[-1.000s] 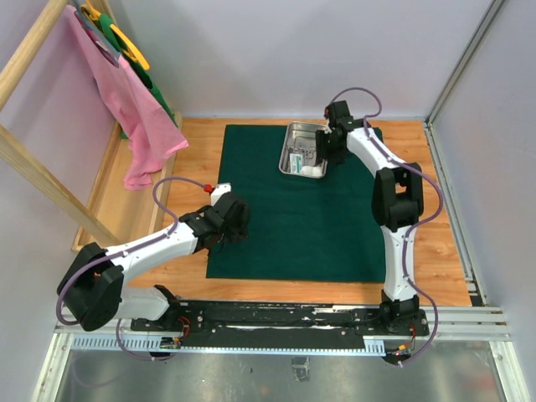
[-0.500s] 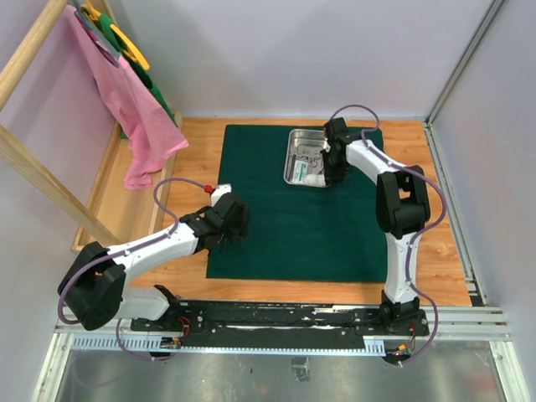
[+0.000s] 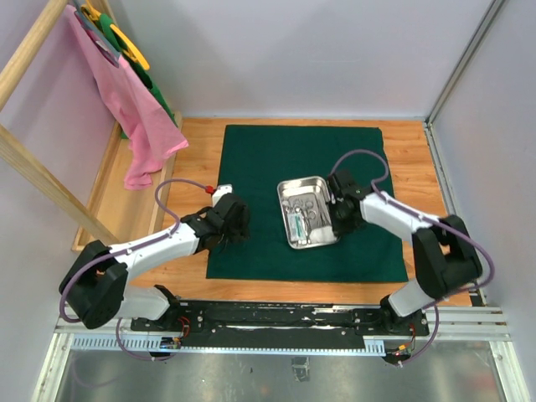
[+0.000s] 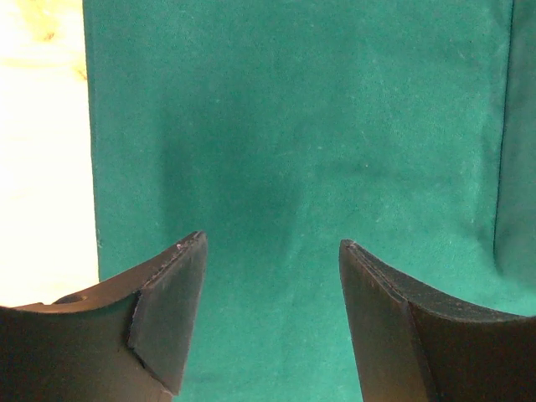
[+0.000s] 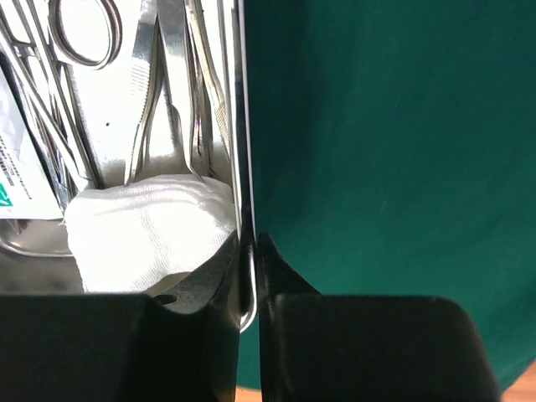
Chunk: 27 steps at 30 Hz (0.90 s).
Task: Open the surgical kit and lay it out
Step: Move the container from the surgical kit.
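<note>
Top view: steel tray [image 3: 286,215] on green cloth [image 3: 268,155], right of centre, long axis running near-to-far with a slight tilt. Right gripper [image 3: 339,214] at its right rim, tray lying to gripper's left. Left gripper [image 3: 233,224] well apart, over cloth's left part.

Left wrist: jaws wide, nothing between them, bare cloth below.

Right wrist: jaws pinched on tray's right wall, near end. Gauze wad [image 5: 142,234], clamps [image 5: 84,38] and white packet [image 5: 10,180] inside. Likely next: release, then unload; right arm nearer.

a pink cloth [image 3: 134,113] hangs from a slanted wooden rack [image 3: 38,184] at the wooden table [image 3: 423,155] far left corner, a green cloth [image 3: 157,90] and something yellow [image 3: 127,42] behind it.
</note>
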Motion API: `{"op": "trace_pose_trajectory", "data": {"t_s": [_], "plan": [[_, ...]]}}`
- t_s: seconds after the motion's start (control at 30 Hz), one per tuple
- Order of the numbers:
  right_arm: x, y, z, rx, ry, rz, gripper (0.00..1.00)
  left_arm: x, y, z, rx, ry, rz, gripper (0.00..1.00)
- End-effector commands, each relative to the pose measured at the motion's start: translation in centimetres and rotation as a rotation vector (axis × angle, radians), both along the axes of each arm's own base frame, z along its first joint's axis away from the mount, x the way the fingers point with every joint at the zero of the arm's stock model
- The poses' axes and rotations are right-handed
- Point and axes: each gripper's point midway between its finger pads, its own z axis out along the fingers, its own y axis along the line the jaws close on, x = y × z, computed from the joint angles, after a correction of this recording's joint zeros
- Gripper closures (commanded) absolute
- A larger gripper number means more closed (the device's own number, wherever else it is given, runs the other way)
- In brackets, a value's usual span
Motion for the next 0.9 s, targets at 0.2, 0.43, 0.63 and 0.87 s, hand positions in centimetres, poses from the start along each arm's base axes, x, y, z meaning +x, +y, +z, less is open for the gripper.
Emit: {"op": "trace_pose_trajectory", "data": {"t_s": [0.2, 0.43, 0.63, 0.87], "plan": [[-9.7, -0.5, -0.4, 0.1, -0.047, -0.242, 0.92, -0.8, -0.6, 0.5, -0.088, -0.014, -0.012, 0.32], [-10.8, 0.2, -1.7, 0.126, -0.048, -0.264, 0.85, -0.8, -0.9, 1.0, -0.107, -0.029, -0.026, 0.32], [-8.8, 1.4, -0.5, 0.106, -0.072, -0.192, 0.8, -0.7, -1.1, 1.0, -0.111, -0.032, -0.03, 0.32], [-8.8, 1.3, 4.3, 0.13, -0.175, -0.139, 0.61, -0.3, -1.2, 1.8, -0.11, -0.039, -0.027, 0.33]]}}
